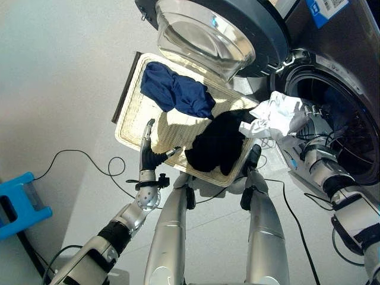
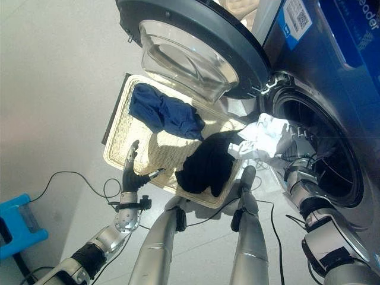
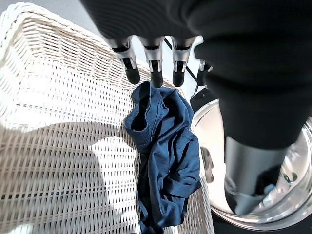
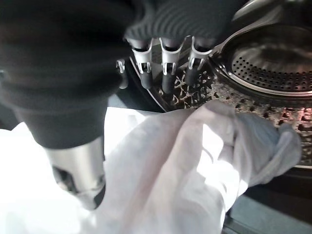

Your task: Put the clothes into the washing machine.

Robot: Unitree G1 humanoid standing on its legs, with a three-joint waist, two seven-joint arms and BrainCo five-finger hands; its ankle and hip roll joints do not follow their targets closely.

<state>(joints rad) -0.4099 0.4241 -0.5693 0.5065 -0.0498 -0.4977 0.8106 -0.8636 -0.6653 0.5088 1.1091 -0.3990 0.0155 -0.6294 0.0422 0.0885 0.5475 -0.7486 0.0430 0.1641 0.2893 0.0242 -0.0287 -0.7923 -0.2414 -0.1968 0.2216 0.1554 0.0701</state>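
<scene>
the right hand (image 1: 309, 116) is open beside a white cloth (image 1: 276, 117) at the washing machine (image 1: 332, 113) opening, while the left hand (image 1: 148, 155) hovers open over the basket (image 1: 133, 127) holding blue (image 1: 175, 89) and black clothes (image 1: 217, 142).

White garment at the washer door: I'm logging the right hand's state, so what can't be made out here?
- Right hand on the white garment: eye views show it behind cloth; right wrist view shows straight fingers past the cloth, contact unclear.
- Drum: dark inside, contents unreadable.
- Black garment: its underside hides the basket floor.
</scene>
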